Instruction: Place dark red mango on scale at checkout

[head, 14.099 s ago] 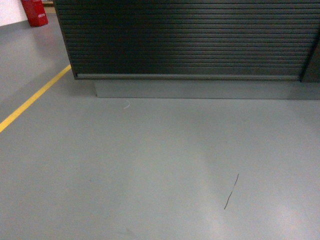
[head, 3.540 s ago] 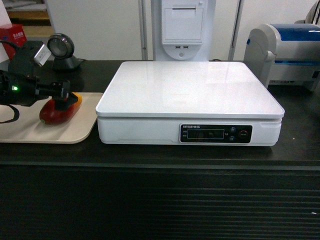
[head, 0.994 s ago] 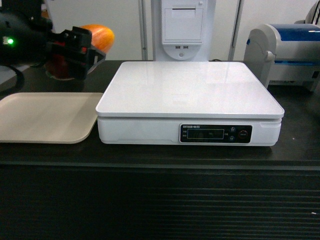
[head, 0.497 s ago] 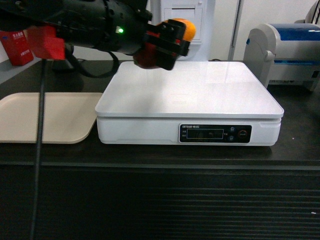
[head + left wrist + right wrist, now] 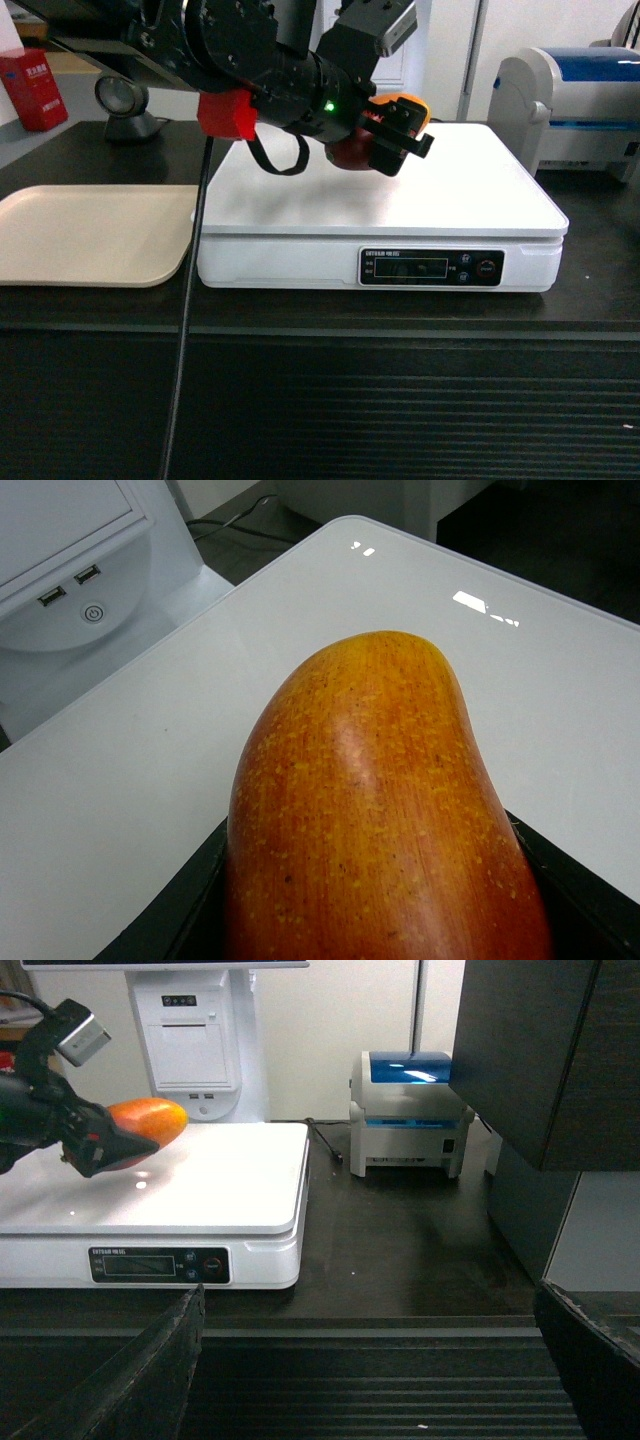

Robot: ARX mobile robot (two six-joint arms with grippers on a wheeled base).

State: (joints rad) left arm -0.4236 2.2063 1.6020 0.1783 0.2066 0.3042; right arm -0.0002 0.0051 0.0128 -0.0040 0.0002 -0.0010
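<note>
The left tool (image 5: 398, 128) is clamped on the dark red mango (image 5: 362, 148), held just above the scale (image 5: 450, 200) on the table (image 5: 100, 305). A beige tray (image 5: 90, 235) lies to its left, a grey-and-blue printer (image 5: 570, 105) well to its right. Bare white platter spreads below and right of the tool up to the front edge.

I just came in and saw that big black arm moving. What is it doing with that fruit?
The robot's left tool is holding the dark red mango over the white scale on the checkout. The mango has not been let go yet, and I cannot tell whether it touches the scale top. The beige tray sits beside the scale. The right tool waits low in front of the counter, open.
</note>
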